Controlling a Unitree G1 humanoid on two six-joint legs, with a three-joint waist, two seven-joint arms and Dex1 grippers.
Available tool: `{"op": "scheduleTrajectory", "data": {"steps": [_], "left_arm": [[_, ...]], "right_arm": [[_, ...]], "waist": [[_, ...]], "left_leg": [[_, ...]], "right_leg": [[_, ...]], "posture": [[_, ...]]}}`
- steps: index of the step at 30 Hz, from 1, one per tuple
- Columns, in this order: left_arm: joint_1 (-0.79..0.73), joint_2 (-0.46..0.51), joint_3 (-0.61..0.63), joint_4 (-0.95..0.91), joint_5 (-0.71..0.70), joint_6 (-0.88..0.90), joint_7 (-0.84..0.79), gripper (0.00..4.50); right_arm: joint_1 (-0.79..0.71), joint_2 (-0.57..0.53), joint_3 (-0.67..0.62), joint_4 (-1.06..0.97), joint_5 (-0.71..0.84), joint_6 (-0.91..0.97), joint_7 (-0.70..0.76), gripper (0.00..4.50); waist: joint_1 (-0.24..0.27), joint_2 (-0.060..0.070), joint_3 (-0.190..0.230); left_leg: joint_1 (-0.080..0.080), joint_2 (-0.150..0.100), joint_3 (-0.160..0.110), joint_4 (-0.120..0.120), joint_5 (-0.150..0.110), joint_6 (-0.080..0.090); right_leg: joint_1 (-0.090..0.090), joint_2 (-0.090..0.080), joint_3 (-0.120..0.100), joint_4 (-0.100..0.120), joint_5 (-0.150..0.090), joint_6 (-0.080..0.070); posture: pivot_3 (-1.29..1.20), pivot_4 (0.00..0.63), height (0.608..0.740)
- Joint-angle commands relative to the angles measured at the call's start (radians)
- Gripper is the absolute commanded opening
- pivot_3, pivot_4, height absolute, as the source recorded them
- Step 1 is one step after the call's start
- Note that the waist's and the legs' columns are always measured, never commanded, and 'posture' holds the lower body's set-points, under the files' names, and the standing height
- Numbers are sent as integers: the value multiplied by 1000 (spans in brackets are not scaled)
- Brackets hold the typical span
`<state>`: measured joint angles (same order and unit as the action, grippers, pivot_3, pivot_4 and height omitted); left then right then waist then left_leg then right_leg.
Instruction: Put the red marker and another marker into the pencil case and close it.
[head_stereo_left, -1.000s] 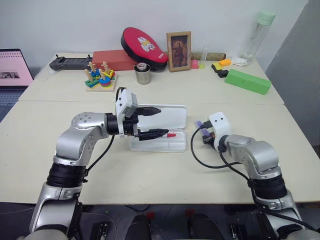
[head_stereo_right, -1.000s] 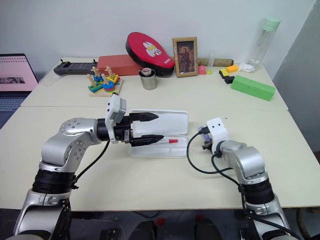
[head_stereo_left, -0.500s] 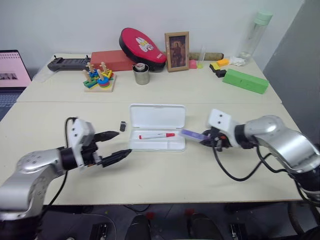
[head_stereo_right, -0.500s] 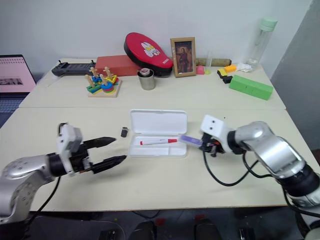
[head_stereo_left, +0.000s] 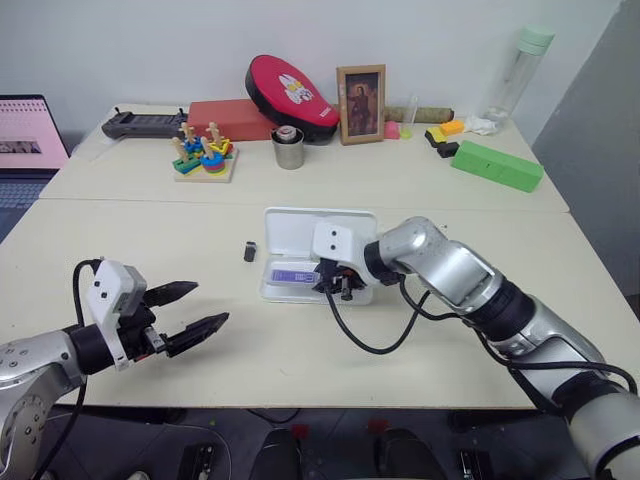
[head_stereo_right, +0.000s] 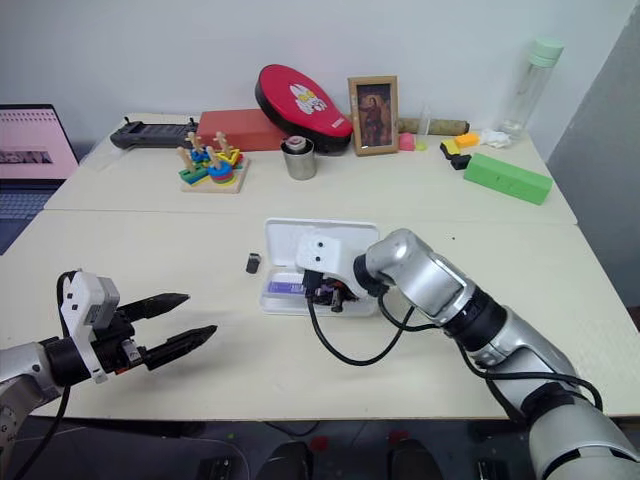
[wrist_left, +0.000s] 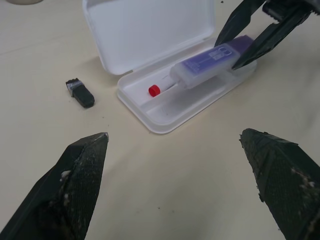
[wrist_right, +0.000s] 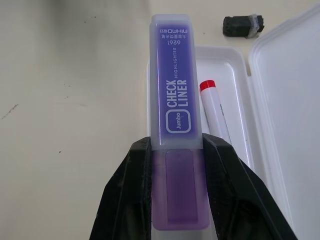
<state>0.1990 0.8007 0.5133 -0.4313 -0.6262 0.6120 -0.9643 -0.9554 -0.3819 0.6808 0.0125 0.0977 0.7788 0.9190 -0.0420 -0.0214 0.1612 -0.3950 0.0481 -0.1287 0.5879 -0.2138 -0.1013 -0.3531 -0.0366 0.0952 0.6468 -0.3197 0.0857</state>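
Observation:
The white pencil case (head_stereo_left: 320, 230) lies open mid-table, its lid flat behind the tray. The red marker (wrist_left: 154, 90) lies in the tray, with its red cap showing. My right gripper (wrist_right: 176, 145) is shut on the tail of another marker, the flat purple one (wrist_right: 172, 100). It holds that marker lengthwise over the tray (wrist_left: 165, 122), above the red marker (wrist_right: 215, 107); whether it touches the tray I cannot tell. My left gripper (head_stereo_left: 200, 310) hovers open near the table's front left, well clear of the case and holding nothing.
A small black object (head_stereo_left: 250, 251) lies just left of the case. Along the back stand a stacking toy (head_stereo_left: 203, 158), a metal cup (head_stereo_left: 288, 148), a picture frame (head_stereo_left: 358, 90), a green block (head_stereo_left: 496, 164) and a bottle (head_stereo_left: 520, 70).
My right arm swung left, carrying the purple marker from the right of the case to over its tray. My left gripper drew back from the case to the front left, staying open.

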Motion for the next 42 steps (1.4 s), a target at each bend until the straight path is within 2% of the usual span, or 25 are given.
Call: {"op": "scheduleTrajectory", "data": {"steps": [1, 25, 27, 30, 38, 39, 42], "left_arm": [[12, 0, 21, -35, -24, 5, 22, 4500], [8, 13, 2, -58, -49, 15, 66, 4500], [8, 13, 1, -60, -47, 16, 66, 4500], [4, 13, -2, -61, -46, 16, 68, 4500], [-27, 7, -24, -41, -45, 14, 77, 4500], [-34, 3, -28, -36, -43, 12, 81, 4500], [-71, -16, -37, -12, -43, 9, 115, 4500]], "right_arm": [[-15, 18, 1, 16, -29, -29, 22, 1074], [-36, 158, -11, 192, -140, -101, 51, 1074], [-40, 164, -17, 199, -144, -107, 53, 1784], [-44, 171, -26, 211, -151, -117, 51, 2340], [-59, 162, -67, 179, -142, -122, 75, 4285], [-59, 158, -75, 167, -137, -121, 83, 4466], [-50, 139, -101, 111, -115, -105, 110, 4466]], "waist": [[-1, 0, 0], [-12, 0, 0], [-12, 0, 0], [-13, 0, 0], [-13, 0, 0], [-13, 0, 0], [-12, 0, 0]], "left_leg": [[0, 0, 0, 0, 0, 0], [0, 0, 0, 0, 0, 0], [0, 0, 0, 0, 0, 0], [0, 0, 0, 0, 0, 0], [0, 0, 0, 0, 0, 0], [0, 0, 0, 0, 0, 0], [0, 0, 0, 0, 0, 0]], "right_leg": [[0, 0, 0, 0, 0, 0], [0, 0, 0, 0, 0, 0], [0, 0, 0, 0, 0, 0], [0, 0, 0, 0, 0, 0], [0, 0, 0, 0, 0, 0], [0, 0, 0, 0, 0, 0], [0, 0, 0, 0, 0, 0]], "posture": [[0, 150, 740], [0, 150, 740], [0, 150, 740], [0, 150, 740], [0, 150, 740], [0, 150, 740], [0, 150, 740]]}}
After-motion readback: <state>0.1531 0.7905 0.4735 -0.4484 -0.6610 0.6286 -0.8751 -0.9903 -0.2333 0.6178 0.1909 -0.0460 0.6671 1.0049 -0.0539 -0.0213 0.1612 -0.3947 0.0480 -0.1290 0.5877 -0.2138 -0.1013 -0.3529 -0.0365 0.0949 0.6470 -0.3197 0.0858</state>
